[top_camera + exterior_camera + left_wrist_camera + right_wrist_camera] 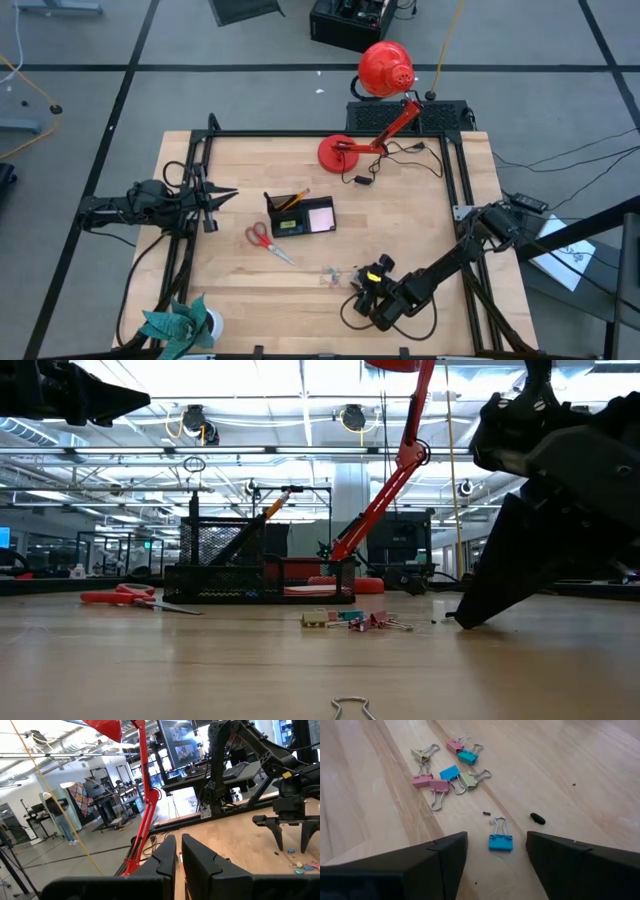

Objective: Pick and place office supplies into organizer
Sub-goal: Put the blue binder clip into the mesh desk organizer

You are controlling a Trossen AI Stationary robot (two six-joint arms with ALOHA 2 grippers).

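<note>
The black organizer [298, 216] sits mid-table with an orange pencil [297, 199] standing in it and the pink notepad [320, 215] in its right part, the red-handled scissors [266, 240] lying just beside its near-left corner, probably because they have yet to be put away. The left gripper [218, 201] waits at the table's left side, raised, fingers clenched on nothing, while the right gripper [496, 851] hangs low by the near edge, fingers spread either side of a lone blue binder clip [500, 840], seemingly lined up to grasp it. A loose cluster of coloured binder clips [445, 770] lies farther on toward the organizer, and no brand, label or writing can be read anywhere.
</note>
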